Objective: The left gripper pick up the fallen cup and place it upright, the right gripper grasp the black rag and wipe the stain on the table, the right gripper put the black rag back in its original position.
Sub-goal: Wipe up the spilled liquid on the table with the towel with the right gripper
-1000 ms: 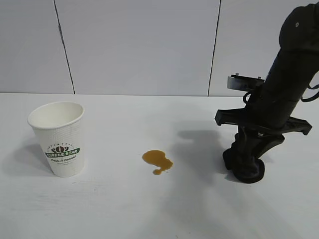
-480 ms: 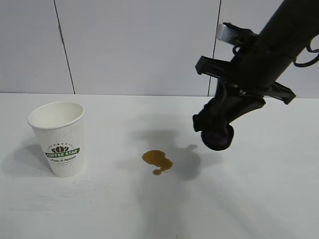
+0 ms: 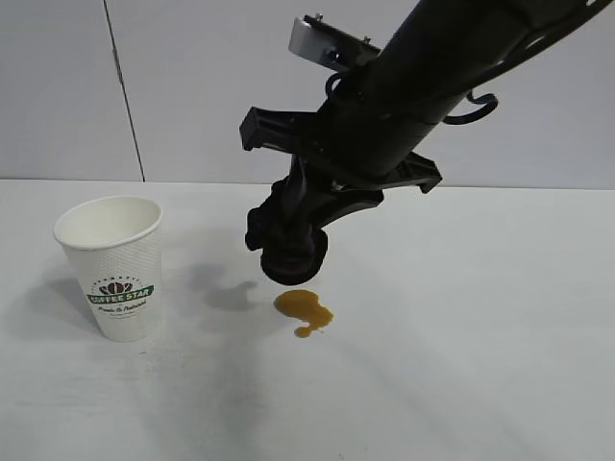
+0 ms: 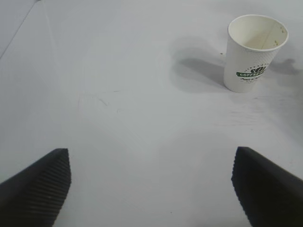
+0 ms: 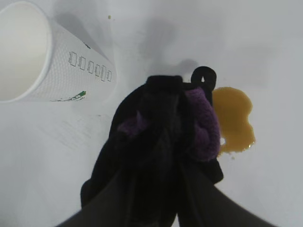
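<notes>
The white cup (image 3: 112, 268) with the green COFFEE STAR banner stands upright at the left of the white table (image 3: 461, 384). It also shows in the left wrist view (image 4: 253, 52) and the right wrist view (image 5: 45, 59). The amber stain (image 3: 304, 310) lies mid-table and shows in the right wrist view (image 5: 233, 118). My right gripper (image 3: 286, 252) is shut on the black rag (image 3: 293, 265), with purple edging (image 5: 201, 125), and holds it in the air just above and left of the stain. My left gripper (image 4: 151, 189) is open and empty, well back from the cup and out of the exterior view.
A white panelled wall (image 3: 269, 86) runs behind the table. The right arm (image 3: 432, 67) slants down from the upper right across the middle. Bare tabletop lies to the right of the stain and in front of it.
My right gripper lifted the black rag off the table at the right, then carried it up and leftward until it now hangs just over the stain. The cup and stain have not moved.
</notes>
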Available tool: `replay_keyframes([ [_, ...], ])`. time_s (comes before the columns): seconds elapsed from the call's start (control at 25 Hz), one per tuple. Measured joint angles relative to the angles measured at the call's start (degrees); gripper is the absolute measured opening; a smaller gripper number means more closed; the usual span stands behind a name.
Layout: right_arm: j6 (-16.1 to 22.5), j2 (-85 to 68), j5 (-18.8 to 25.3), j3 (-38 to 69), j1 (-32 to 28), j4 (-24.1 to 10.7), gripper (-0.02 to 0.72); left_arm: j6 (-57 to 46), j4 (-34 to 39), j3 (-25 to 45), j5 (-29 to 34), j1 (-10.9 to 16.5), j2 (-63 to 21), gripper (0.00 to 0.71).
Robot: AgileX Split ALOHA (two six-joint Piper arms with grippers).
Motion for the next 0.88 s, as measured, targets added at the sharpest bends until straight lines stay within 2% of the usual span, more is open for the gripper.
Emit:
replay_keyframes([
  [0.24,0.0,4.0,-1.5,0.0,0.0,-1.0,0.130,0.0,0.0,0.0,0.0,0.0,0.0,0.664],
  [0.44,0.0,4.0,-1.1,0.0,-0.7,-3.9,0.130,0.0,0.0,0.0,0.0,0.0,0.0,0.664],
  [0.72,2.3,3.8,1.1,-0.4,-7.6,-8.0,0.130,0.0,0.0,0.0,0.0,0.0,0.0,0.664],
  [0.88,3.2,3.6,3.0,-0.6,-11.8,-9.0,0.130,0.0,0.0,0.0,0.0,0.0,0.0,0.664],
])
